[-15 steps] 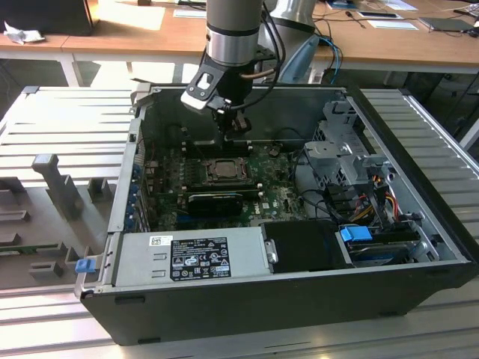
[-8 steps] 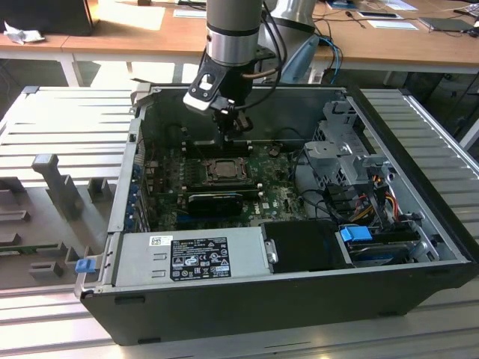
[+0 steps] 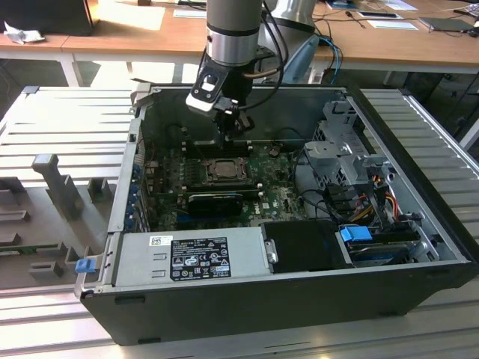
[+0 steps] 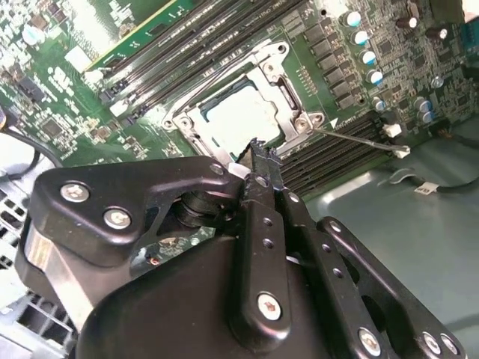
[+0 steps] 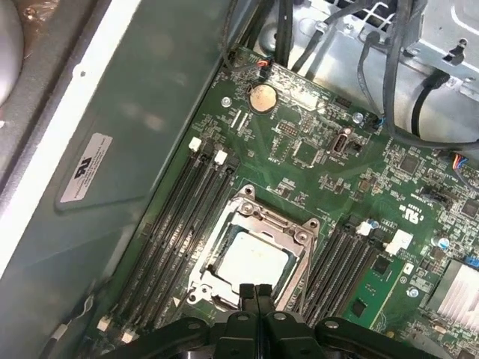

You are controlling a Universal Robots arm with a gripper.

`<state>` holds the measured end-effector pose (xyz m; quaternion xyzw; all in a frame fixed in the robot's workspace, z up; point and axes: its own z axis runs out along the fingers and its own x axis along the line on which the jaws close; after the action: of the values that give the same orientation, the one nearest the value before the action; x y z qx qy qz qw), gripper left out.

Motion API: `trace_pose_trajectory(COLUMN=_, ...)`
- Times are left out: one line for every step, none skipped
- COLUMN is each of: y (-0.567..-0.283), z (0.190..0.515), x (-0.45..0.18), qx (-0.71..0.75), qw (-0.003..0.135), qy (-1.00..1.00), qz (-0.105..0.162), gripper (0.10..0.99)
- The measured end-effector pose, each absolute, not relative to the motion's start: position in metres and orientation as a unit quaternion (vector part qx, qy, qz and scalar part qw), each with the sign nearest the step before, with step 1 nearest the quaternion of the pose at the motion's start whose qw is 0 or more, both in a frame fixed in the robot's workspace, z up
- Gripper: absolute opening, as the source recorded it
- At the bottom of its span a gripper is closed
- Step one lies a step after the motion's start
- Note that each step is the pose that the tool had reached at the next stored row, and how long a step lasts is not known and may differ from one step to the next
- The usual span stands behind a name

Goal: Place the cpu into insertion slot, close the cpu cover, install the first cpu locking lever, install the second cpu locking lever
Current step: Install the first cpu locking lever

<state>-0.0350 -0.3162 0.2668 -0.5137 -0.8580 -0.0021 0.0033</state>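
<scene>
In the exterior view the arm [image 3: 236, 30] reaches down into the computer case [image 3: 299, 307], end effector [image 3: 238, 133] above the insertion slot [image 3: 223, 170]. In the second wrist view its fingers [image 4: 263, 168], closed on nothing, stand at the edge of the cpu cover [image 4: 281, 90], which lies over the cpu [image 4: 239, 116]. In the first wrist view memory slots [image 5: 176, 224] flank the cover, its near edge hidden

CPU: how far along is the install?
Done: the cpu is seated, and the cpu cover looks closed flat over it. In hand: the shut end effector is at the cover's edge, with nothing visibly held. Left: in the second wrist view one locking lever appears to stick out sideways, unlatched. I cannot tell the other lever's state.
</scene>
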Motion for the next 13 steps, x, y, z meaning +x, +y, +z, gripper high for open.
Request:
trace_pose_trajectory(y=-0.3162, z=0.2668, x=-0.0350, qx=-0.500, qw=0.003, qy=-0.866, qz=-0.002, gripper=0.106)
trace_pose_trajectory(y=-0.3162, z=0.2668, x=-0.0350, qx=-0.486, qw=0.003, qy=-0.874, qz=-0.002, gripper=0.106)
trace_pose_trajectory(y=-0.3162, z=0.2668, x=-0.0350, qx=-0.476, qw=0.003, qy=-0.879, qz=-0.002, gripper=0.106)
trace_pose_trajectory(y=-0.3162, z=0.2668, x=-0.0350, qx=-0.466, qw=0.003, qy=-0.885, qz=-0.002, gripper=0.106)
trace_pose_trajectory(y=-0.3162, z=0.2668, x=-0.0350, qx=-0.460, qw=0.003, qy=-0.888, qz=-0.002, gripper=0.106)
trace_pose_trajectory(y=-0.3162, z=0.2668, x=-0.0350, qx=-0.454, qw=0.003, qy=-0.891, qz=-0.002, gripper=0.106)
trace_pose_trajectory(y=-0.3162, z=0.2668, x=-0.0350, qx=-0.448, qw=0.003, qy=-0.894, qz=-0.002, gripper=0.106)
trace_pose_trajectory(y=-0.3162, z=0.2668, x=-0.0350, qx=-0.442, qw=0.003, qy=-0.897, qz=-0.002, gripper=0.106)
trace_pose_trajectory(y=-0.3162, z=0.2668, x=-0.0350, qx=-0.438, qw=0.004, qy=-0.899, qz=-0.002, gripper=0.106)
trace_pose_trajectory(y=-0.3162, z=0.2668, x=-0.0350, qx=-0.435, qw=0.004, qy=-0.900, qz=-0.002, gripper=0.106)
trace_pose_trajectory(y=-0.3162, z=0.2668, x=-0.0350, qx=-0.432, qw=0.004, qy=-0.902, qz=-0.002, gripper=0.106)
trace_pose_trajectory(y=-0.3162, z=0.2668, x=-0.0350, qx=-0.428, qw=0.004, qy=-0.904, qz=-0.002, gripper=0.106)
trace_pose_trajectory(y=-0.3162, z=0.2668, x=-0.0350, qx=-0.426, qw=0.004, qy=-0.905, qz=-0.002, gripper=0.106)
